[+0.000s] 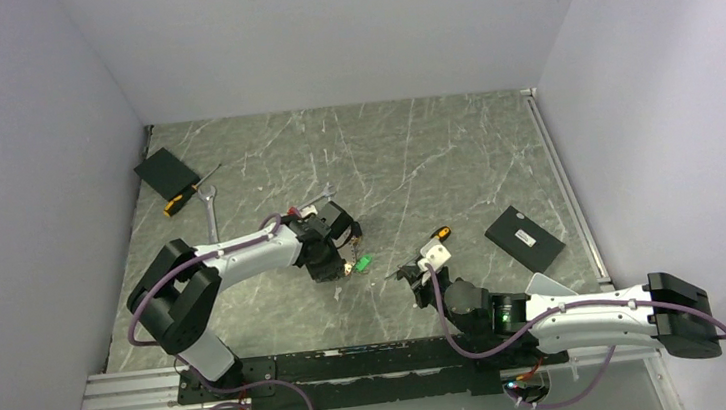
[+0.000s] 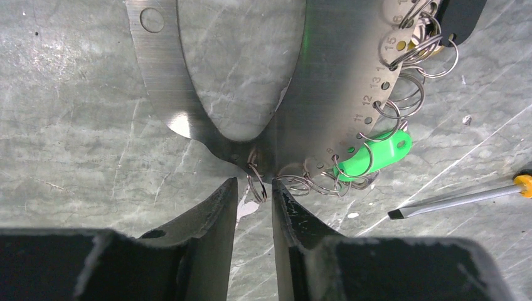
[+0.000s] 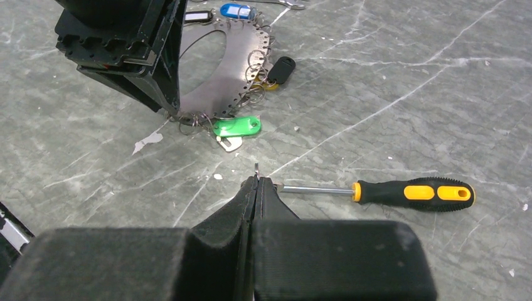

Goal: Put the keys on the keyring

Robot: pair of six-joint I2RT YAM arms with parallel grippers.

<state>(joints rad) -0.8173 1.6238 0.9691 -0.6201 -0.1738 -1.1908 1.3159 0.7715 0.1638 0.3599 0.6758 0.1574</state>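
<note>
The keyring is a flat silver oval hoop with numbered holes (image 2: 332, 75); it also shows in the right wrist view (image 3: 241, 69). Keys hang from it on small split rings: a green-headed one (image 2: 376, 152) (image 3: 237, 126) (image 1: 364, 262), a black one (image 3: 280, 69) and a blue one (image 3: 235, 10). My left gripper (image 2: 254, 183) (image 1: 329, 263) stands at the hoop's narrow end, jaws a narrow gap apart, with a small split ring (image 2: 258, 188) edge-on between the tips. My right gripper (image 3: 257, 180) (image 1: 408, 273) is shut, and a thin metal piece (image 3: 256, 168) sticks out of its tips.
An orange-and-black screwdriver (image 3: 414, 192) (image 1: 439, 232) lies just right of my right gripper, blade tip at the fingers. A black box (image 1: 524, 238) lies at the right. A black pad (image 1: 165, 171), a second screwdriver (image 1: 182, 197) and a wrench (image 1: 211, 210) lie far left.
</note>
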